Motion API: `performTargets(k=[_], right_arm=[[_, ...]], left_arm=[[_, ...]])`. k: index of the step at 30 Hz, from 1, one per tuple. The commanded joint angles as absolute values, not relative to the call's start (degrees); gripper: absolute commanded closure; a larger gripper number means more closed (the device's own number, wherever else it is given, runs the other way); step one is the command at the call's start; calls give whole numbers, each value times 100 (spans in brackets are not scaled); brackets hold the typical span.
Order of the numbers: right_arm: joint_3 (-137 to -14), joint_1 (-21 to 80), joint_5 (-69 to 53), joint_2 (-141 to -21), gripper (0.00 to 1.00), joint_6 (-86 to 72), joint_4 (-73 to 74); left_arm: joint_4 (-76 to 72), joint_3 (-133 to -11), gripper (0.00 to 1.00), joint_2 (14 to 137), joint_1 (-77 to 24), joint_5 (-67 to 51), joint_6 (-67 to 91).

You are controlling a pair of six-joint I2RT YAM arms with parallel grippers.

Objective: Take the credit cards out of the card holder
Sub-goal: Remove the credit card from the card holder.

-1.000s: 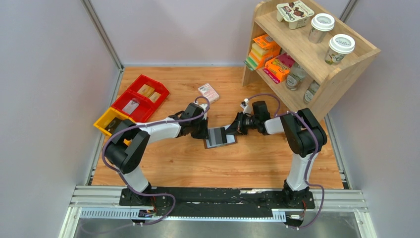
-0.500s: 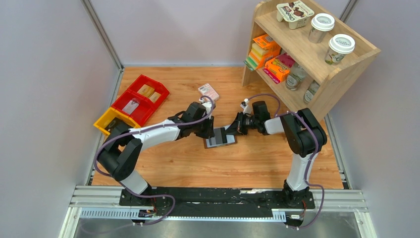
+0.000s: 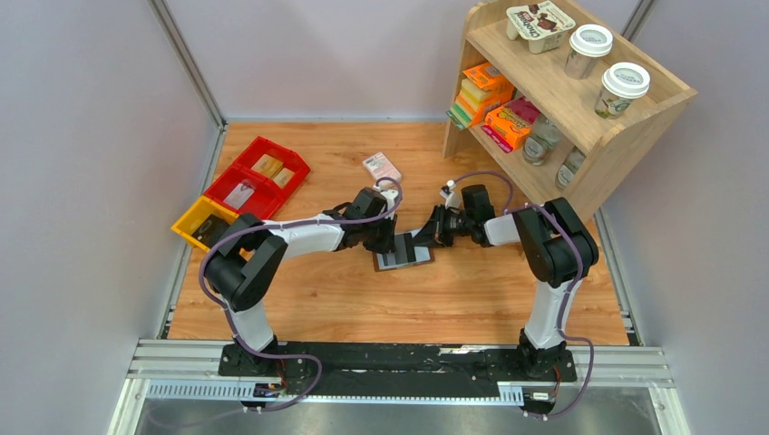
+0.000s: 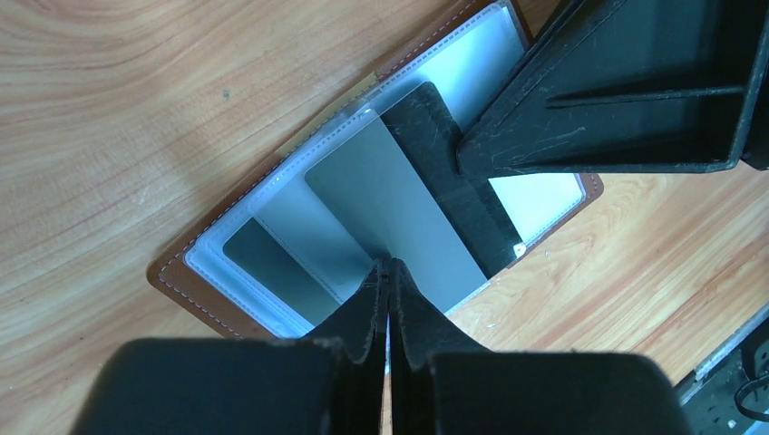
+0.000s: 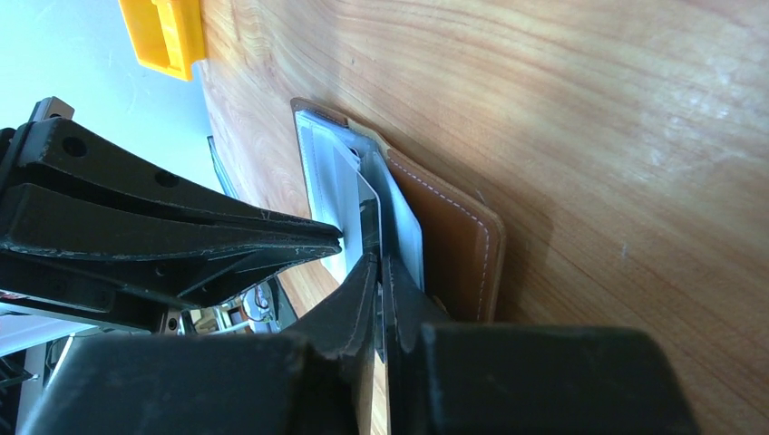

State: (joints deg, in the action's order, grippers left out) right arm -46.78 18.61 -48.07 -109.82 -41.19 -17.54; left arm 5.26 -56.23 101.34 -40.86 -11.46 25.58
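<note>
From the card holder (image 3: 408, 256), bare table (image 3: 408, 308) lies open from four to eight o'clock. The left gripper (image 3: 390, 245) crowds nine and the right gripper (image 3: 420, 238) two. A patterned box (image 3: 382, 168) sits well off at twelve, the shelf (image 3: 626, 145) at two, and the bins (image 3: 252, 178) at ten.

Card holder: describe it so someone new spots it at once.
On the wooden table, look at the middle, where both arms meet. The card holder lies open there: brown leather rim, pale pockets inside. The pink-and-white box behind it is patterned.
</note>
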Motion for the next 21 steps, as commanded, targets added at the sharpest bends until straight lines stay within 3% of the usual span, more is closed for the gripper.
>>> performTargets(k=[1,11,16,21], right_arm=[[-4772,1916,-4781,-10890,89,-4078,-1767],[-4869,2013,-4851,-11074,85,-4183,-1960],[-4922,2021,-4817,-11022,100,-4131,-1899],[-4755,1829,-4685,-10767,100,-3955,-1635]], left_arm=[[861,-5625,100,10362,-4096,-949,2593],[870,-5502,100,10380,-4096,-967,2637],[888,-5484,100,10371,-4096,-914,2637],[932,-5379,100,10222,-4096,-677,2619]])
